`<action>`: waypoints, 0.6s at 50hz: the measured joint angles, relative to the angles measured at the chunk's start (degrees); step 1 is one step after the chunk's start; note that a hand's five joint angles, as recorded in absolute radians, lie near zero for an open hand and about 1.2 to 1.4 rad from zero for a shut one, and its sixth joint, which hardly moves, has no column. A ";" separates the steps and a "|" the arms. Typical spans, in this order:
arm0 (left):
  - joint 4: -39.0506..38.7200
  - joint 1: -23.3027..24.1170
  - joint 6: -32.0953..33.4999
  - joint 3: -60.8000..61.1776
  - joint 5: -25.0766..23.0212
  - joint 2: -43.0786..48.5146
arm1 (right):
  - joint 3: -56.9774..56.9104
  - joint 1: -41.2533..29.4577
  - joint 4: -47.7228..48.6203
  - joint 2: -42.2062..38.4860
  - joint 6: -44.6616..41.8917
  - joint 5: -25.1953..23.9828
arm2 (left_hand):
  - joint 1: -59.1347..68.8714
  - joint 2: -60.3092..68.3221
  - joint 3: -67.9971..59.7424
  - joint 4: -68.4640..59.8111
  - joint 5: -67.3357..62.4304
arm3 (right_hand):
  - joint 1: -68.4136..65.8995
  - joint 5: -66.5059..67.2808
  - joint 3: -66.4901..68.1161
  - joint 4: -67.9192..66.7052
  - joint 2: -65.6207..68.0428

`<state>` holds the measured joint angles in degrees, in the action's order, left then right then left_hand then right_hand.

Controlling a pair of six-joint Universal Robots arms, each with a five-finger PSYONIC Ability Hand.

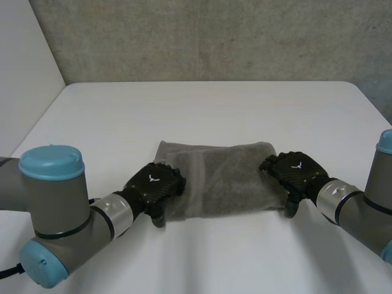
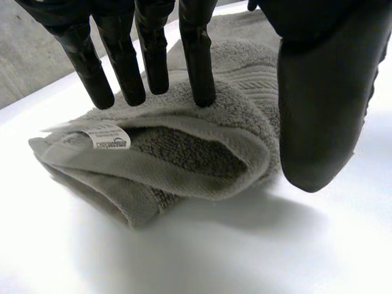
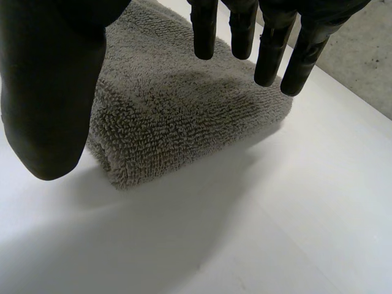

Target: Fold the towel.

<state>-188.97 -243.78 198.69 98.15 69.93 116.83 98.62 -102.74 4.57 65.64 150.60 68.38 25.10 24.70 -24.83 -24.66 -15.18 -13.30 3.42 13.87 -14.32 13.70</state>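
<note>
Two-arm reach | left hand (image 1: 153, 184) fingers (image 2: 197, 67) straight on towel (image 1: 233, 180) end | right hand (image 1: 297, 171) fingers (image 3: 269, 55) straight, apart

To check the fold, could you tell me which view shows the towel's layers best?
The left wrist view: the towel shows its open end, stacked layers and label. The head view gives its top; the right wrist view, its closed end.

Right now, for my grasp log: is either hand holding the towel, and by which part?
Nothing is held. Straight fingers of the left hand rest on top of the towel at its tagged end; the right hand is open above the other end.
</note>
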 measured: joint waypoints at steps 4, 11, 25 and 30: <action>-0.80 0.05 0.03 -0.07 0.05 0.97 | 0.01 0.00 0.00 0.01 -0.03 0.00 | 7.08 7.13 -6.08 -6.22 -6.38 | 0.00 0.00 0.00 0.00 0.00; -2.98 0.09 -0.04 -2.01 0.25 2.90 | 0.05 -0.01 0.00 0.01 -0.05 0.00 | 38.07 40.22 -39.13 -40.23 -39.08 | 0.00 0.00 0.00 0.00 0.00; -2.02 1.06 -0.48 -23.00 3.79 4.14 | -0.45 -0.13 0.00 0.48 -0.09 0.15 | 47.11 50.10 -51.82 -52.80 -49.56 | 0.00 0.00 0.00 0.00 0.00; -0.32 3.28 -0.83 -28.90 6.19 2.25 | -0.43 -0.22 -0.02 0.54 -0.05 0.17 | 47.11 50.10 -51.82 -53.02 -49.56 | 0.00 0.00 0.00 0.00 0.00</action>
<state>-189.29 -240.50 197.86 69.24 76.12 119.08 98.18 -102.96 4.55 66.19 150.55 68.55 72.21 74.81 -76.65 -77.67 -64.74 -13.30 3.42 13.87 -14.32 13.71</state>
